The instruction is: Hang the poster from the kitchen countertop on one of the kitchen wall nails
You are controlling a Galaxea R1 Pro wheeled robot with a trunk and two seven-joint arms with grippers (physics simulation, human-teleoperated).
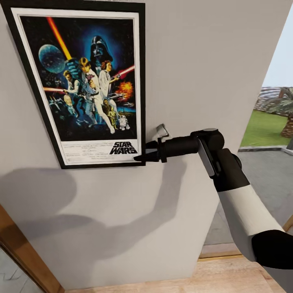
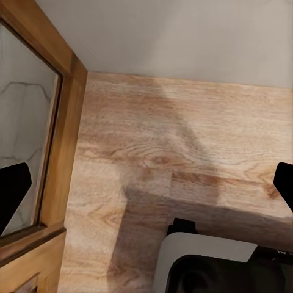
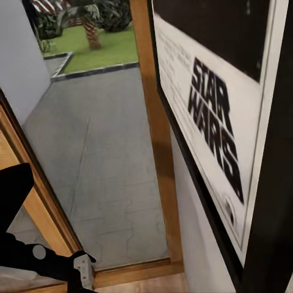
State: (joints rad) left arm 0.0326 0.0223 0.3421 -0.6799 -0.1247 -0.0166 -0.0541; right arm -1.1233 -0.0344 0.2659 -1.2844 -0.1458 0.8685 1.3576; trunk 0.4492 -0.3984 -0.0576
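Poster (image 1: 83, 81) sits flat against the light-grey wall (image 1: 211, 61), tilted slightly, its top leaning toward the left in the head view; black frame, white border, "STAR WARS" lettering at the bottom right.

Nearest the head camera: right arm (image 1: 244, 211), white forearm and black wrist, reaching up and left to the poster. Right hand (image 1: 143, 156) is at the poster's lower right corner, dark fingertip touching the frame's bottom edge. Whether it's pinching the frame or just resting on it can't be told; finger spacing unclear from here. A small grey tab-like part (image 1: 162, 131) sticks up just above the hand, beside the poster's right edge.

Arm and hand throw a big soft shadow (image 1: 134, 211) on the wall below.

Right wrist view: poster (image 3: 220, 116) very close, lettering and black frame edge against the wall; one dark finger (image 3: 12, 195) at the edge of frame. Beyond, a wooden door frame (image 3: 152, 122), grey paving (image 3: 104, 159), then lawn and palms (image 3: 91, 36) farthest out.

Left wrist view: left hand (image 2: 146, 189) is spread wide, dark fingertips (image 2: 12, 195) at opposite edges of frame, nothing between them. It points down at the wood floor (image 2: 183, 146), with a wooden-framed glass panel (image 2: 36, 134) to one side, the robot's white-and-black base (image 2: 207, 262) and the wall's foot.
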